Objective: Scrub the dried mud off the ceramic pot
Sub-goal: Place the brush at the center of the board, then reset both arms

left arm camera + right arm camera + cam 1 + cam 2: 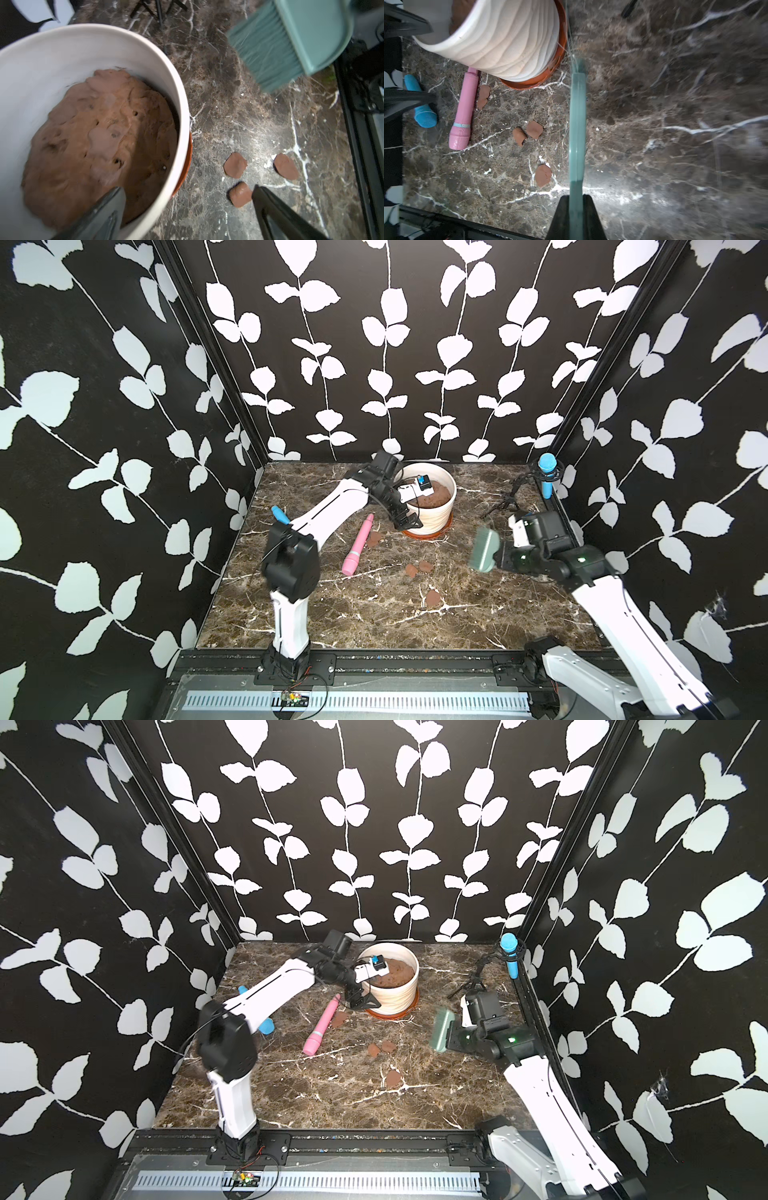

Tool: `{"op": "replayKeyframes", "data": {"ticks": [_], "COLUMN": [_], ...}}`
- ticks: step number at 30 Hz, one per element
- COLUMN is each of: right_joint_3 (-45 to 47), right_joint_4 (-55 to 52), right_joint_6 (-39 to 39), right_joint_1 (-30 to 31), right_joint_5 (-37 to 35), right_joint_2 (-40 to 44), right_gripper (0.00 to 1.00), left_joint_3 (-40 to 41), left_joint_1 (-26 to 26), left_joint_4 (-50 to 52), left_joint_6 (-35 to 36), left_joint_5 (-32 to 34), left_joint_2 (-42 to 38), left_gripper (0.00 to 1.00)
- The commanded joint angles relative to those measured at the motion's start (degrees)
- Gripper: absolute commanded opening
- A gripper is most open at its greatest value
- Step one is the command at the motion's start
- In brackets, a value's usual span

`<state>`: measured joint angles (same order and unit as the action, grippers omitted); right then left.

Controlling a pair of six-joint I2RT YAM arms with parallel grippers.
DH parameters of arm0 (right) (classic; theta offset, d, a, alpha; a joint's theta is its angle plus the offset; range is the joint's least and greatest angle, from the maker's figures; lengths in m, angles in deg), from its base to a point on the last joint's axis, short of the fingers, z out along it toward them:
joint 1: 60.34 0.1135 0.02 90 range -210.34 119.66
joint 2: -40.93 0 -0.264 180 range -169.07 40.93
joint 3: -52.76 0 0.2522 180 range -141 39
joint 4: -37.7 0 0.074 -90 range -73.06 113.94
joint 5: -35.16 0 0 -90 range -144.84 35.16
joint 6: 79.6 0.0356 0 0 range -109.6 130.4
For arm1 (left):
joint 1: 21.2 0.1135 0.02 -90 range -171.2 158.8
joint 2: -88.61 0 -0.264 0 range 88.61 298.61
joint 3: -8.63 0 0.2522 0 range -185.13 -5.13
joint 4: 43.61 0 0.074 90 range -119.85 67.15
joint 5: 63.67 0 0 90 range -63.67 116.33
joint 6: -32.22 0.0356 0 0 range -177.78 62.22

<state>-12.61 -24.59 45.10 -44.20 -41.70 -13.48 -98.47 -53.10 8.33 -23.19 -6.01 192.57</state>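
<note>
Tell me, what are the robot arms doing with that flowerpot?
They're cleaning the ceramic pot. The left tool is open, straddling the pot's rim. The right tool is shut on a teal brush, held off to the side, not touching the pot. Four chips of dried mud lie on the table.

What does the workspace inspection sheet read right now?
Surface: brown veined marble tabletop.
Job's things: ribbed cream ceramic pot on orange saucer, upright, soil-filled; four reddish-brown dried mud chips on tabletop.
Clutter: pink microphone, blue microphone lying flat; second blue microphone on black tripod, back corner.
Grippers: left gripper open by pot; right gripper shut on teal bristle brush.
Cables: thin black cable at left arm.
Surroundings: black walls, white leaf print.
</note>
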Motion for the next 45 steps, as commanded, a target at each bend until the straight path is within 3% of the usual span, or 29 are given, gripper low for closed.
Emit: {"op": "replayKeyframes", "data": {"ticks": [1, 5, 7, 8, 11, 17, 21, 26, 29, 30, 32, 38, 43, 45], "right_joint_3": [6.5, 13.2, 16.4, 17.6, 20.8, 19.4, 16.3, 8.7, 5.7, 5.1, 5.6, 13.4, 30.0, 33.4], "right_joint_4": [13.5, 20.5, 22.9, 23.4, 22.5, 14.4, 10.8, 7.5, 9.3, 10.6, 14.5, 27.6, 58.1, 65.2], "right_joint_6": [9.6, 12.8, 13.7, 13.8, 12.9, 8.3, 6.4, -5.4, -10.1, -10.5, -10.1, -1.9, -21.3, -23.7], "right_joint_1": [-4.1, -9.1, -12.0, -13.1, -15.6, -16.4, -16.4, -16.5, -16.5, -16.5, -16.5, -16.5, -16.4, -16.4], "right_joint_5": [10.2, 13.8, 15.7, 16.0, 14.2, 2.0, -7.2, -29.5, -34.3, -34.9, -34.8, -38.9, -22.9, -22.6], "right_joint_2": [-1.3, -2.8, -3.4, -3.5, -2.9, 4.6, 11.8, 15.3, 15.3, 15.3, 15.7, 18.9, 14.4, 9.5], "right_gripper": [0.0, 0.0, 0.06, 0.12, 0.47, 0.72, 0.77, 0.81, 0.83, 0.84, 0.99, 1.0, 1.0, 1.0], "left_joint_3": [11.1, 24.6, 30.7, 33.1, 39.4, 50.2, 51.6, 43.5, 43.3, 44.1, 45.3, 46.5, 47.7, 48.3], "left_joint_1": [0.1, 0.5, 0.7, 0.9, 2.1, 7.5, 8.7, 8.7, 8.7, 8.7, 8.7, 8.8, 8.9, 8.9], "left_joint_4": [-12.3, -17.5, -18.6, -18.9, -18.9, -21.2, -20.3, -4.6, -4.5, -5.5, -7.3, -8.4, -9.9, -10.7], "left_joint_6": [-13.1, -19.2, -22.2, -24.1, -32.2, -43.8, -44.5, -52.2, -51.1, -51.0, -51.2, -50.2, -48.7, -47.9], "left_joint_5": [7.8, 16.1, 21.5, 25.0, 35.0, 40.8, 42.3, 53.8, 54.5, 54.6, 54.9, 55.7, 55.0, 54.9], "left_joint_2": [-14.7, -27.6, -33.0, -35.6, -42.7, -54.2, -57.1, -55.0, -54.4, -54.7, -55.3, -54.3, -54.0, -53.9], "left_gripper": [0.99, 0.98, 0.99, 0.98, 0.99, 0.98, 0.99, 0.98, 0.98, 0.98, 0.98, 0.98, 0.98, 0.98]}}
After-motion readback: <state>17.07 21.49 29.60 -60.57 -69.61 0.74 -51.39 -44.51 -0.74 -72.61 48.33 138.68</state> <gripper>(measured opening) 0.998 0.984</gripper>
